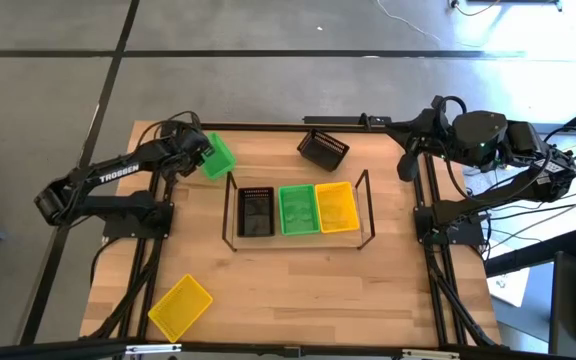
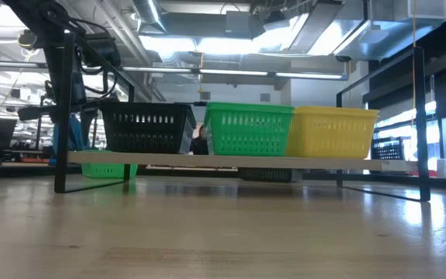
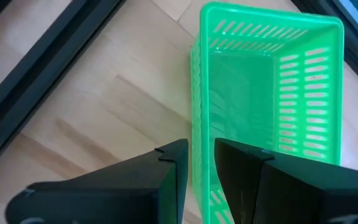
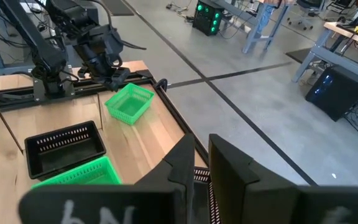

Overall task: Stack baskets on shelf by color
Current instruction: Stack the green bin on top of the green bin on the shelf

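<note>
Bare wood tabletop (image 2: 223, 232) fills the low view's foreground; behind it sits the shelf (image 2: 223, 162) with three baskets in a row: black basket (image 2: 147, 127), green basket (image 2: 248, 129), yellow basket (image 2: 331, 132). From above, same order, black on the left arm's side.

Left gripper (image 3: 197, 163) is slightly open over the long side wall of a loose green basket (image 1: 217, 155) near the table's far left corner, one finger inside, one outside. That basket sits flat on the table, not yet lifted. Judged step: grip it, carry it to the shelf and nest it in the green one there.

Risks:
- One-wall grip on thin perforated plastic: basket may swing, flex or slip out during transport.
- Basket could catch a shelf wire upright or the black basket's rim on the way in.
- Off-angle release would leave it cocked on the rim instead of nested, or shove the green basket sideways.

Right gripper (image 4: 199, 163) waits at the far right edge, fingers nearly together, holding nothing.

Unstacked: loose black basket (image 1: 322, 149) behind the shelf, loose yellow basket (image 1: 180, 306) at the near left corner.
</note>
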Motion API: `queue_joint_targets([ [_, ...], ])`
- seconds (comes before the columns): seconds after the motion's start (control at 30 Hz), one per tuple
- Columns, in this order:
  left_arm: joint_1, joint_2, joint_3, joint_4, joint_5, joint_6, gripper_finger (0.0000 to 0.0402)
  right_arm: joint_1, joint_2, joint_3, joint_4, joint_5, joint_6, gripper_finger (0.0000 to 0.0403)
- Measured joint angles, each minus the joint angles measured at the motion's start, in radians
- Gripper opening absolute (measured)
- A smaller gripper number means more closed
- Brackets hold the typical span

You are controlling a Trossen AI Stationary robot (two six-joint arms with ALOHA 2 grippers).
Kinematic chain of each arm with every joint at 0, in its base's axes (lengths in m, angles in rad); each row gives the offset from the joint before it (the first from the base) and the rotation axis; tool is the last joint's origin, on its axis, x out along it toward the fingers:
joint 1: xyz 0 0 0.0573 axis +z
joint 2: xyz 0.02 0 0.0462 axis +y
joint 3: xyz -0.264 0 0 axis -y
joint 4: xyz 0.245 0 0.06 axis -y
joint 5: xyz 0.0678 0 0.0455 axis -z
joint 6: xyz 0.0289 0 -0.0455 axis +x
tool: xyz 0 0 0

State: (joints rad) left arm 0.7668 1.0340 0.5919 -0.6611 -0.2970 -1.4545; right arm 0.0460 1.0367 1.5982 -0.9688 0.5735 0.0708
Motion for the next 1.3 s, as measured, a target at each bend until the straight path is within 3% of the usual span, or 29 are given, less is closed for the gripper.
queue_joint_targets([
  [0.3,0.007,0.027,0.000,0.009,-0.004,0.012,0.0069,0.000,0.000,0.000,0.000,0.000,-0.004,0.0047],
  [0.7,0.007,0.152,0.000,0.072,-0.011,0.028,0.0069,0.000,0.000,0.000,0.000,0.001,-0.012,0.0047],
  [0.83,0.007,0.175,0.000,0.075,-0.026,0.110,0.0069,0.000,0.000,0.000,0.000,0.001,-0.004,0.0047],
  [1.07,0.007,0.178,0.000,0.074,-0.055,0.175,0.0010,0.000,0.000,0.000,0.000,0.001,-0.001,0.0047],
  [1.3,-0.002,0.154,0.000,0.157,-0.097,0.227,0.0003,0.000,0.000,0.000,0.000,0.001,-0.001,0.0047],
])
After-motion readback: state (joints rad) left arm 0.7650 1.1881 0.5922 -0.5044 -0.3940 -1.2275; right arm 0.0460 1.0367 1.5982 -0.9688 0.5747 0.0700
